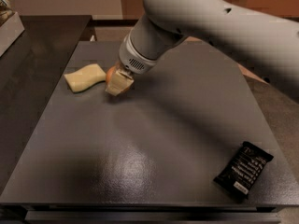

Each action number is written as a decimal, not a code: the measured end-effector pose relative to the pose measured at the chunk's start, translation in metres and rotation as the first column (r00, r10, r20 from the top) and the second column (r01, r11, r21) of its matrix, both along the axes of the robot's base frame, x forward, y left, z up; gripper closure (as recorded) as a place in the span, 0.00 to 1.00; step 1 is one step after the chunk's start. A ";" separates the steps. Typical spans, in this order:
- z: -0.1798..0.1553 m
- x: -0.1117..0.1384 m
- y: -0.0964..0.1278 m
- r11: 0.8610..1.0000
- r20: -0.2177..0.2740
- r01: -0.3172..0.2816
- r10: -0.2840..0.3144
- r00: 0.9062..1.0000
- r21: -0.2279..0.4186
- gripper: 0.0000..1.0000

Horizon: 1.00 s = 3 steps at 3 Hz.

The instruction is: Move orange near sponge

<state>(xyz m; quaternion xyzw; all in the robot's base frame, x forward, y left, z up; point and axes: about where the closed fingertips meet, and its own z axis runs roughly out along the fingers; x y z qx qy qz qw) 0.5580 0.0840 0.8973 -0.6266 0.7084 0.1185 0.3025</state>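
Observation:
The orange is a small round fruit, mostly hidden between the cream fingers of my gripper. The gripper is shut on the orange and holds it low over the dark grey table, right beside the sponge. The sponge is pale yellow and flat, lying on the table's far left; its right end is close to or touching the orange. My large grey arm reaches in from the upper right.
A black rectangular snack wrapper lies near the table's front right corner. The dark grey table ends at a front edge near the bottom. A darker counter adjoins on the left.

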 end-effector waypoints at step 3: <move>-0.035 0.040 0.036 1.000 0.008 -0.005 0.005 1.000 0.011 0.44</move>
